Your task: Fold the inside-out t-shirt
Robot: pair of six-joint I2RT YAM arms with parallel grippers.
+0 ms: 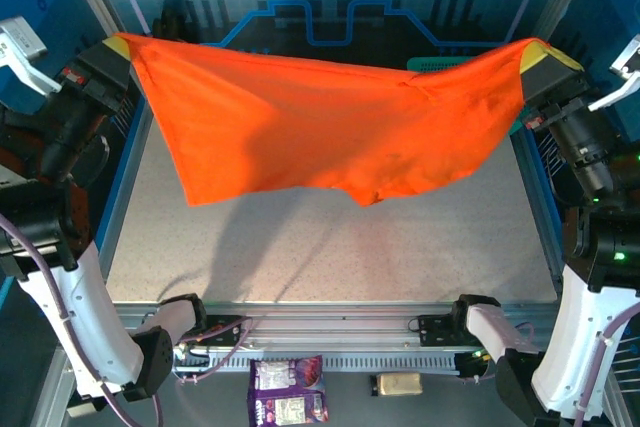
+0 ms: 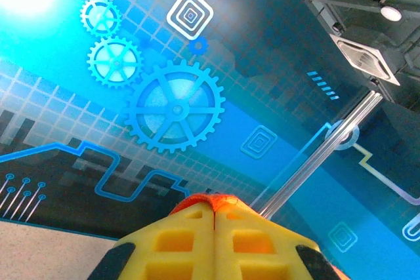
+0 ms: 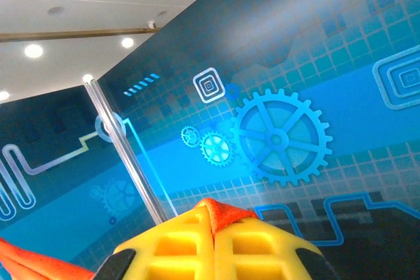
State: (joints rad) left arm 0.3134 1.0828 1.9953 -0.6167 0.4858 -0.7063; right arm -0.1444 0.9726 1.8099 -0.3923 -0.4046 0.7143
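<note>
The bright orange inside-out t-shirt hangs stretched in the air above the table, sagging in the middle. My left gripper is shut on its upper left corner, and my right gripper is shut on its upper right corner. In the left wrist view the yellow fingers are pressed together with a fold of orange cloth pinched at the left gripper tips. The right wrist view shows the same: the right gripper has orange cloth poking out, and more of the shirt trails at the lower left.
The speckled grey table lies below the shirt, with its shadow on it. A teal mesh basket peeks over the shirt at the back right. Blue gear-patterned walls enclose the cell. Small packets lie beneath the front rail.
</note>
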